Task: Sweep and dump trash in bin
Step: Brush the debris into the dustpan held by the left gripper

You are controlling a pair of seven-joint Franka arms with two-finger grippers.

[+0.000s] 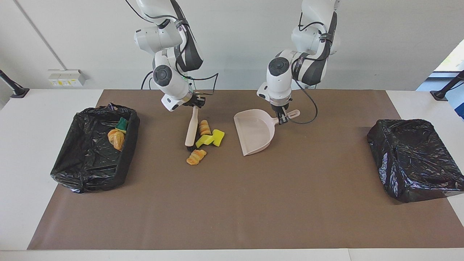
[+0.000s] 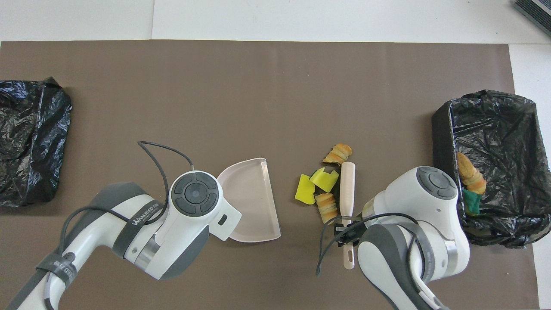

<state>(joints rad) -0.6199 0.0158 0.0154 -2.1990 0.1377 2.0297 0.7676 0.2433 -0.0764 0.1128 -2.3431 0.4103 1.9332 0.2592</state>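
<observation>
Overhead only: brush [image 2: 347, 186] handle's full length.

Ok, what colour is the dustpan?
Pale beige dustpan, clearest in the facing view.

Facing and overhead cameras, half a turn apart, share the table [image 1: 232, 217].

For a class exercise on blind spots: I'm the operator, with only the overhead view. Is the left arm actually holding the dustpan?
Observer: Yes. The facing view shows the left tool gripping the dustpan by its handle, which the arm covers for you.
Operator: And the brush?
Observer: The right tool holds the brush by its handle, black bristles down on the mat beside the trash.
</observation>
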